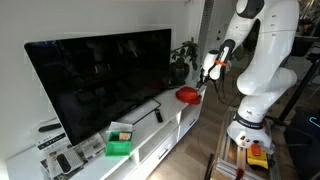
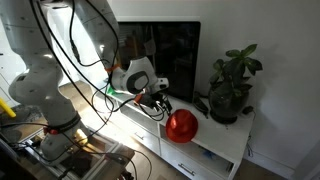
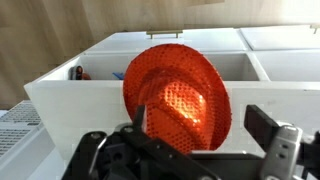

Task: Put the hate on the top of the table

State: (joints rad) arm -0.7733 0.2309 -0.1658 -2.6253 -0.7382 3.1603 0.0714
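Observation:
The bright red hat (image 1: 187, 95) lies on top of the long white cabinet (image 1: 150, 135), at its end near the potted plant. It also shows in an exterior view (image 2: 181, 126) by the cabinet's front edge (image 2: 215, 150). My gripper (image 1: 209, 72) hangs open just above and beside the hat, apart from it (image 2: 158, 96). In the wrist view the hat (image 3: 178, 95) fills the middle, its hollow side facing me, beyond my spread fingers (image 3: 200, 122), which hold nothing.
A large black TV (image 1: 100, 80) stands on the cabinet. A green box (image 1: 119, 146) and a remote (image 1: 158, 115) lie in front of it. A potted plant (image 2: 232, 85) stands at the cabinet's end behind the hat. Cables hang by my arm (image 2: 90, 60).

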